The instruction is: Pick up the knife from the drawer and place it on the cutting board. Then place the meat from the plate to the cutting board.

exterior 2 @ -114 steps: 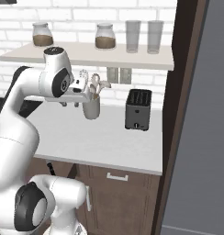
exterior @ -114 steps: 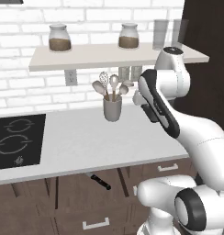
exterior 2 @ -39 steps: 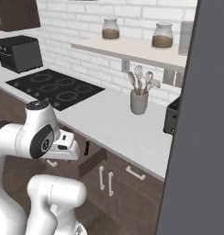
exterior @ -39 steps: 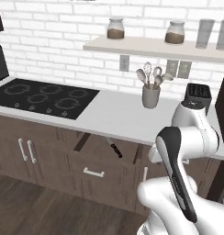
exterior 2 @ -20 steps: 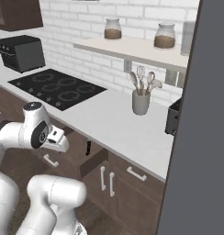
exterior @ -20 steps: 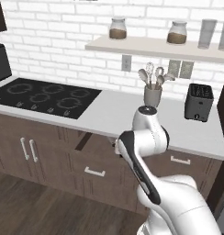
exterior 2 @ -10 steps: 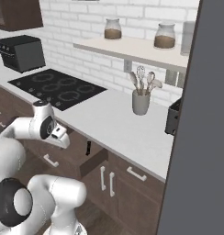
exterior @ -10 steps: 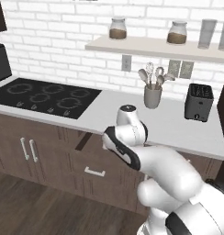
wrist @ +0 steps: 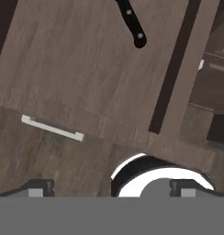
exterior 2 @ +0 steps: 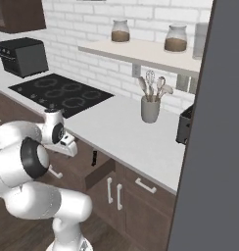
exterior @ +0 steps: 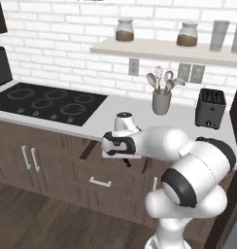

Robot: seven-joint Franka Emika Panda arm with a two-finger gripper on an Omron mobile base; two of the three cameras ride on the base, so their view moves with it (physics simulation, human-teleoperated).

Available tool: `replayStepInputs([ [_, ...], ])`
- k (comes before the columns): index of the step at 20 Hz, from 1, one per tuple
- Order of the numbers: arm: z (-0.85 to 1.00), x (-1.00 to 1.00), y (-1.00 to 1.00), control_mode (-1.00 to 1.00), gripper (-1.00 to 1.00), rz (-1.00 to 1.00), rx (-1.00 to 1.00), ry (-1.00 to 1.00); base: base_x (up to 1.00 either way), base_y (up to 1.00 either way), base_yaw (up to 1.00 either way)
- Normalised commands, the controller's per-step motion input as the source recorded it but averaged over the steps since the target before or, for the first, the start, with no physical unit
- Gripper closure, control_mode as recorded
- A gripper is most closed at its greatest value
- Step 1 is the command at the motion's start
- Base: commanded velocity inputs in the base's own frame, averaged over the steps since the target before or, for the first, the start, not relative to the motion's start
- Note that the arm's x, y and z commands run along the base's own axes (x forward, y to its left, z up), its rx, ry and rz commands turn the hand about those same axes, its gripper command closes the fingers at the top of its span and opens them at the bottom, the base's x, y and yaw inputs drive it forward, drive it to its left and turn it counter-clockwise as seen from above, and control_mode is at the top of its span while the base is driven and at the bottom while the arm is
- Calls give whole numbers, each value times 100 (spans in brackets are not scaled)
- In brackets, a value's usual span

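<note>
Partly, knife (wrist: 131, 25) blade was cut off at hand view's top edge; black handle alone was seen, lying inside open drawer (wrist: 100, 69). Tool (wrist: 109, 187) was held wide, empty, above drawer front, knife well apart beyond fingertips.

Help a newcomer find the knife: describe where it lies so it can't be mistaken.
Below the grey counter, right of the stovetop, a drawer stands pulled open. The knife lies inside; its black riveted handle sets it apart from the grey utensils in the cup.
</note>
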Motion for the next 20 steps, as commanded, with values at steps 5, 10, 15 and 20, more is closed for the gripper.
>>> replayStepInputs([
  [5, -51, 42, 10, -100, -100, 0, 0, 0, 0, 0, 0],
  [10, -40, 48, 1, -100, -100, -1, 0, 0, 0, 0, 0],
  [15, -46, 40, 9, -100, -100, -3, 0, 0, 0, 0, 0],
  [20, -74, -26, 52, -100, -100, -7, 0, 14, 0, 0, 0],
])
